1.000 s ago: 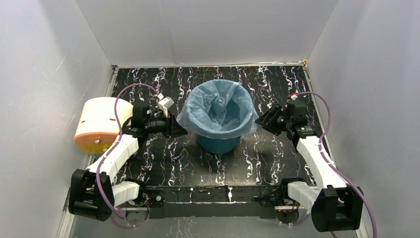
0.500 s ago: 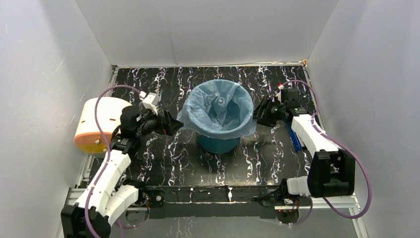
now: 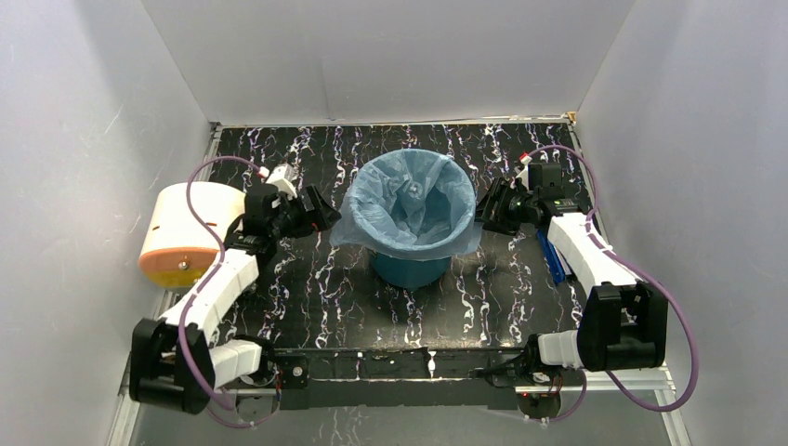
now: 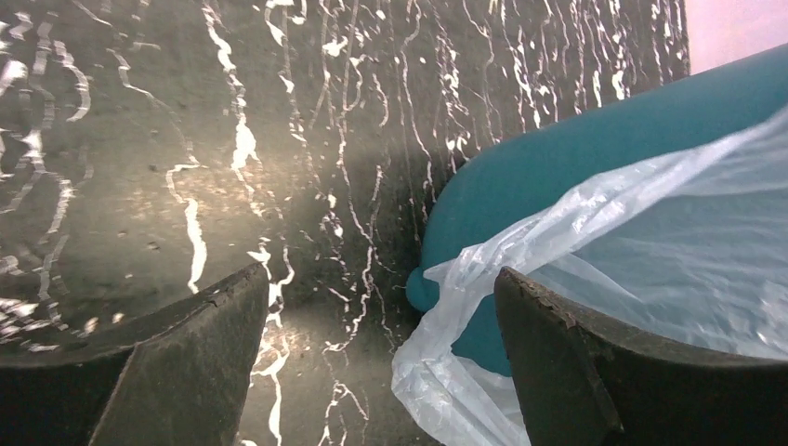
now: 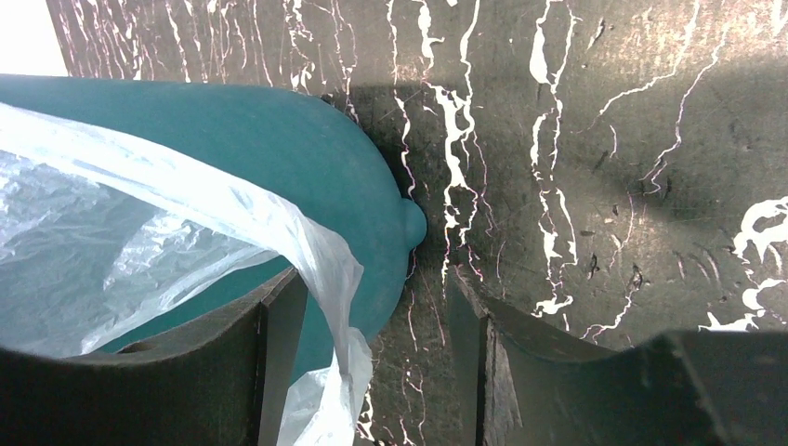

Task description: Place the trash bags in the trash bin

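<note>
We judge the task nearly done: the trash bag point(image 3: 409, 195) lines the trash bin point(image 3: 409, 269), its edge folded over the rim, directly between our grippers. The left gripper point(image 3: 323, 214) gapes empty just short of the overhang. The right gripper point(image 3: 483, 208) is parted too, film hanging loose between its fingers, so some adjusting of the bag's edge seems left.

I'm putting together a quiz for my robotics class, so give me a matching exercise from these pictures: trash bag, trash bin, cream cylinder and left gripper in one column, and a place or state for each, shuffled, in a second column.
Column one
1. trash bag
2. trash bin
3. cream cylinder
4. left gripper

Column two
A. on its side at the left edge of the table
B. open, just left of the bin's rim
C. upright, mid-table
D. lining the bin, edge folded over the rim

Pairs: 1-D, 2-C, 3-A, 4-B
</note>
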Controlling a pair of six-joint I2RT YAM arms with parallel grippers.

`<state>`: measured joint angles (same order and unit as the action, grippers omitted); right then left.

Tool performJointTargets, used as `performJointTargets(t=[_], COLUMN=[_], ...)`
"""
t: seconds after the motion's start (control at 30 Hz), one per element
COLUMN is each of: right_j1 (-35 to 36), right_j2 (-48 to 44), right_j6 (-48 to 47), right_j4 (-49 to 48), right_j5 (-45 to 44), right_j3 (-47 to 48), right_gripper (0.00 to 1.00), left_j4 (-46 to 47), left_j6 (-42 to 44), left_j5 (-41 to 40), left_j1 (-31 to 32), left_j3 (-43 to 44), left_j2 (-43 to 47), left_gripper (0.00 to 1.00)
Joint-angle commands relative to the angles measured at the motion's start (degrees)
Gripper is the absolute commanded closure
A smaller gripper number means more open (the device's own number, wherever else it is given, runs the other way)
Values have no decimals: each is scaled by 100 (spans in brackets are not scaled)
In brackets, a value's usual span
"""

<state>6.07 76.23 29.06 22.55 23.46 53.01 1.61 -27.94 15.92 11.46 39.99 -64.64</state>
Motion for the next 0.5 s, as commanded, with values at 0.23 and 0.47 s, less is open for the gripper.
performJointTargets(t=[0.23, 0.47], right_j1=[-35, -35], right_j2=[-82, 96], right_j6=[-216, -26], right_j4=[32, -244], right_j5=[156, 562], right_j3=[377, 294], right_gripper=[34, 34], left_j4=[908, 1214], left_j6=[-120, -162], left_j5=[1871, 2070], left_j1=[-39, -39], left_j3=[342, 180], left_j2=[-1149, -1394], left_gripper=[18, 29])
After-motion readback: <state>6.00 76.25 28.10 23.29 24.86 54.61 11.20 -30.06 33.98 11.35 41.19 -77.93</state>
